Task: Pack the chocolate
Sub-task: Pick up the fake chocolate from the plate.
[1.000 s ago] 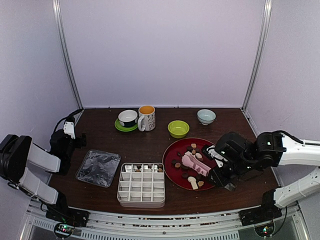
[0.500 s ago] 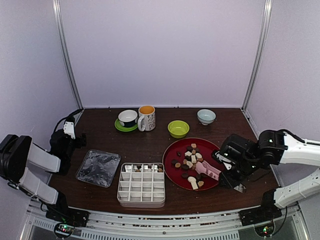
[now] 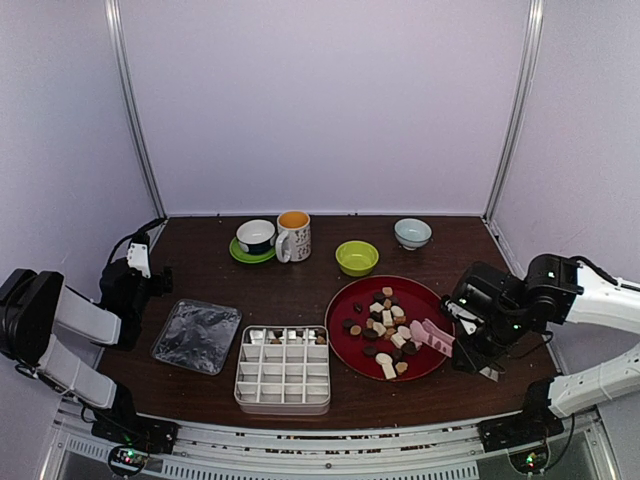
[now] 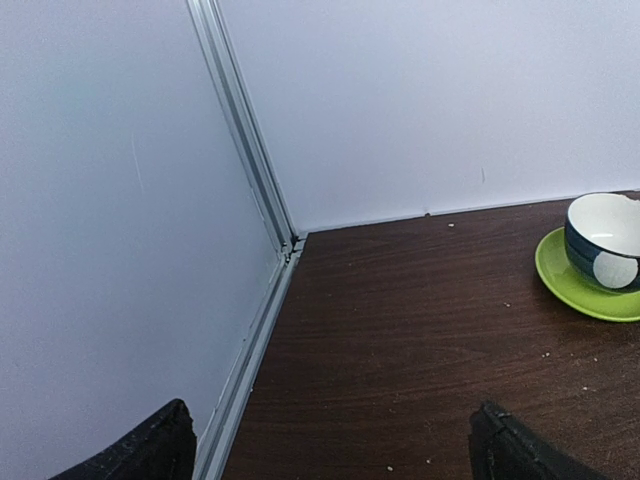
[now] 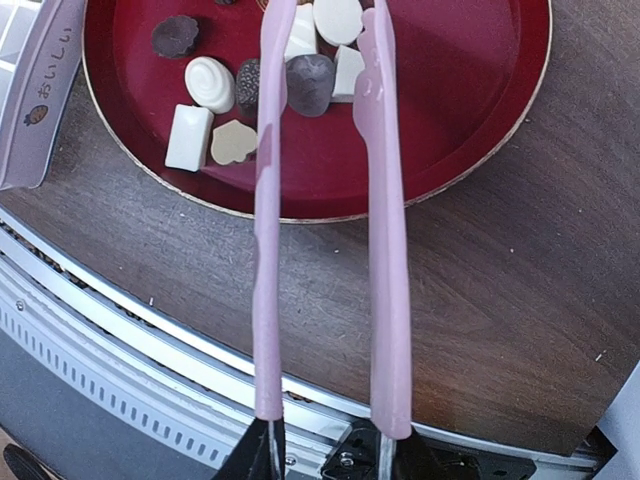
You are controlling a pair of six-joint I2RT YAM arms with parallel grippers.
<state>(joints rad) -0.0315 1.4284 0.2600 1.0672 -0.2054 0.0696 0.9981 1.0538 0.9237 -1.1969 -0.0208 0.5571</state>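
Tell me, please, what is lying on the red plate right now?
The chocolate, in dark, tan and cream pieces, lies scattered on the red plate. The pink tongs, held by the right gripper, reach over its right side; whatever lies beneath their arms is covered.

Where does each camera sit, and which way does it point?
Top external: high behind the arms, looking down on the table; left gripper and right gripper show.
Left wrist: faces the table's far left corner; its black fingertips show, wide apart.
Right wrist: looks along the pink tongs to the chocolate on the red plate; fingers barely show.
Shared: top and left wrist show the cup on the green saucer.
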